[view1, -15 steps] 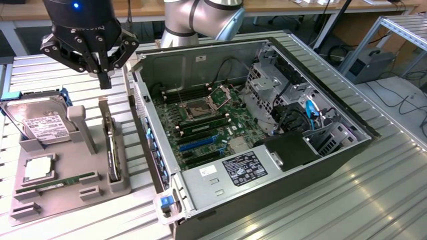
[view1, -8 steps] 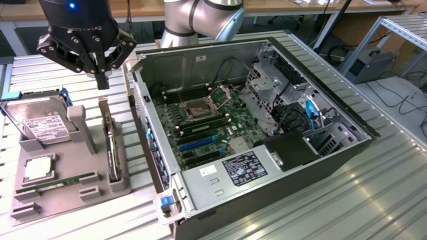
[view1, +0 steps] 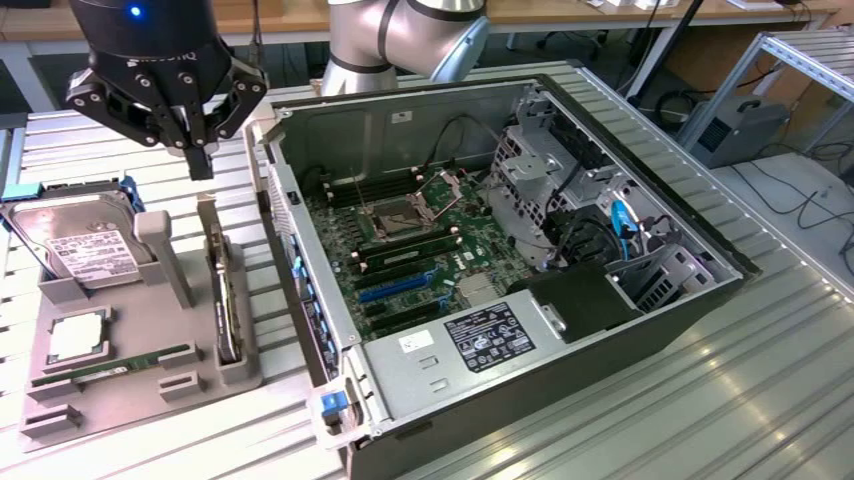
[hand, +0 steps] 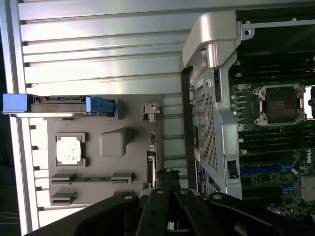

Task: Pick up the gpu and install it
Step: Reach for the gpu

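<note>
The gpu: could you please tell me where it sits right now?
The gpu stands on edge in the grey tray, on its side toward the exterior view's right, beside the open computer case; the hand hangs above its far end.

A silvery ribbed metal bench [view1: 747, 400] [hand: 98, 49], built of long parallel slats, carries two things. A flat grey plastic parts holder [view1: 120, 400] [hand: 98, 162] lies toward the exterior view's left. Just beside it, toward that view's right, a large black and silver computer case [view1: 601, 380] [hand: 211, 39] lies on its side, its open side facing up.
</note>
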Robot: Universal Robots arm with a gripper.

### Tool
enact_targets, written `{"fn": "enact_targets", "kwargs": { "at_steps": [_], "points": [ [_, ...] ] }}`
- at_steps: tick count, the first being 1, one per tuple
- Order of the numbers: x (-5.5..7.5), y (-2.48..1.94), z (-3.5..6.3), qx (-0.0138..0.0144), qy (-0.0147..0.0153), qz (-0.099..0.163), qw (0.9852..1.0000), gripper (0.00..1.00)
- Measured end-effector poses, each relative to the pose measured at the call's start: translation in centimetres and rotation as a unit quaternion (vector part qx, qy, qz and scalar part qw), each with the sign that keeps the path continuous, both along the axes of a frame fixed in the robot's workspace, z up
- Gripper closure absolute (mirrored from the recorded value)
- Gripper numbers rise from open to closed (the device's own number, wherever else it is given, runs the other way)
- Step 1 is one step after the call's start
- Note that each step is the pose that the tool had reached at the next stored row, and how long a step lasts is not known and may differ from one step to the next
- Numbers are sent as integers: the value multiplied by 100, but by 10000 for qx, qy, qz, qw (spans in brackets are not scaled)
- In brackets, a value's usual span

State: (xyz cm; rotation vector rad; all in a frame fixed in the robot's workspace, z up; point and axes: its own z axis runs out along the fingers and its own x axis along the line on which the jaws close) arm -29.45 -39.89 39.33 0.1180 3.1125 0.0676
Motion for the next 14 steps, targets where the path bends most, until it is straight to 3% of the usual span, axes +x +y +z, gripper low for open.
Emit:
{"fn": "enact_targets", "kwargs": {
  "at_steps": [14],
  "points": [
    [-60,0,0,0,0,0,10000,89]
  ]
}}
